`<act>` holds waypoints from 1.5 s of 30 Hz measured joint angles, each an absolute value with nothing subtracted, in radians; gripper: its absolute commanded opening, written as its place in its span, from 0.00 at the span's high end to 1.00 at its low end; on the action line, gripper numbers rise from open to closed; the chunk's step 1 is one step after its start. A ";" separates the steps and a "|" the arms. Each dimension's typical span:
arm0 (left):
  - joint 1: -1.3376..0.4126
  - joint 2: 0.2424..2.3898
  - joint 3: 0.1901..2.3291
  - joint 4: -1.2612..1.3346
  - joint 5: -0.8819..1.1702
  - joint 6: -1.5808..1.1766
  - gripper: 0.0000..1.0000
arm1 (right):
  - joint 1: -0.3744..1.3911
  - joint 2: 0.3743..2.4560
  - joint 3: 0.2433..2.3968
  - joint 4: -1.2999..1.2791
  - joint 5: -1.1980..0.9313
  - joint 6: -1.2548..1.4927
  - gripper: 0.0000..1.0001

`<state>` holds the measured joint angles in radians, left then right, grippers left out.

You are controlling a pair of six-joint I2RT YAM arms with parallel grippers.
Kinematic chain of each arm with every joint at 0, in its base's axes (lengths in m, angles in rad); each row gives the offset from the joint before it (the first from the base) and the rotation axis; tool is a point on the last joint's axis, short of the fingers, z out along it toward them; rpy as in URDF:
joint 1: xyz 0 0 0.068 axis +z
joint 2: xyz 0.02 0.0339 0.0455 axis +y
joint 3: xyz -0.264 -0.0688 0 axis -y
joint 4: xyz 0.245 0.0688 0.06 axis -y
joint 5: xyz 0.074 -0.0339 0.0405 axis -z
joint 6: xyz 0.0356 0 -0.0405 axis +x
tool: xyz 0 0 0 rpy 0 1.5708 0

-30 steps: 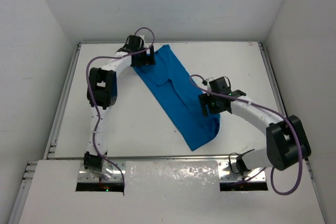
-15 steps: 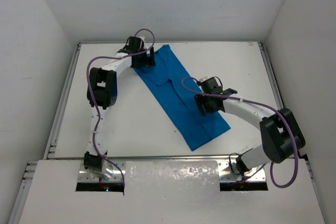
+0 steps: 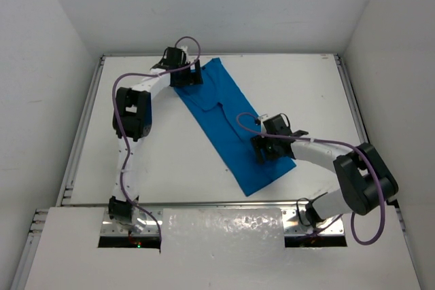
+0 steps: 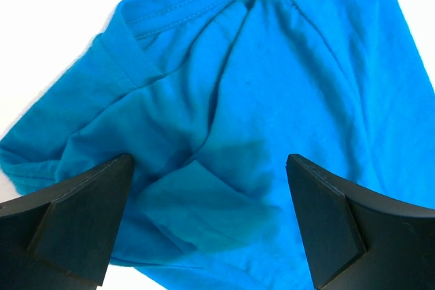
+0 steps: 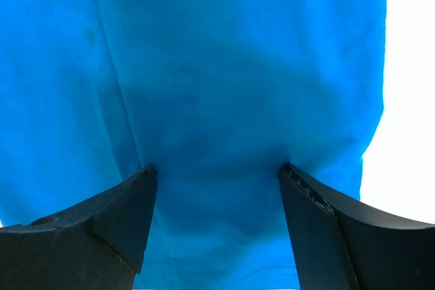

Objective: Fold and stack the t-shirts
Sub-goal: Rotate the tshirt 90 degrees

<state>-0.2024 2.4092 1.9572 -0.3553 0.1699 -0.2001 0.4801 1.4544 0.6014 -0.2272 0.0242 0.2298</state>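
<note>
Two open tools poised over a half-folded t-shirt

The t-shirt (image 3: 224, 110) is laid as a long diagonal strip on the counter (image 3: 170, 161). The left tool (image 3: 187, 77) is held released, jaws wide, over the collar end. The right tool (image 3: 267, 149) is held over the hem end, jaws apart, nothing gripped. A crosswise fold is judged to be the step in hand: one end must be pinched through all layers and carried toward the other
</note>
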 measured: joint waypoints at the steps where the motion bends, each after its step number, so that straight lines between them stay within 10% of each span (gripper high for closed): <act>1: -0.202 2.411 1.962 -0.356 0.175 -0.202 0.07 | 0.480 1.455 0.599 -0.216 0.022 0.238 0.28; 25: -0.152 2.230 1.947 -0.441 0.157 -0.245 0.10 | 0.984 1.558 0.719 -0.282 0.293 0.813 0.28; 45: -0.158 2.434 2.028 -0.479 0.184 -0.264 0.25 | 1.018 1.516 1.008 -0.484 0.490 0.791 0.27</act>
<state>-0.1581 2.4336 2.0285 -0.4789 0.1844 -0.2638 1.0180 1.5162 1.0080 -0.4839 0.4900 0.7910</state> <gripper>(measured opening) 0.756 0.724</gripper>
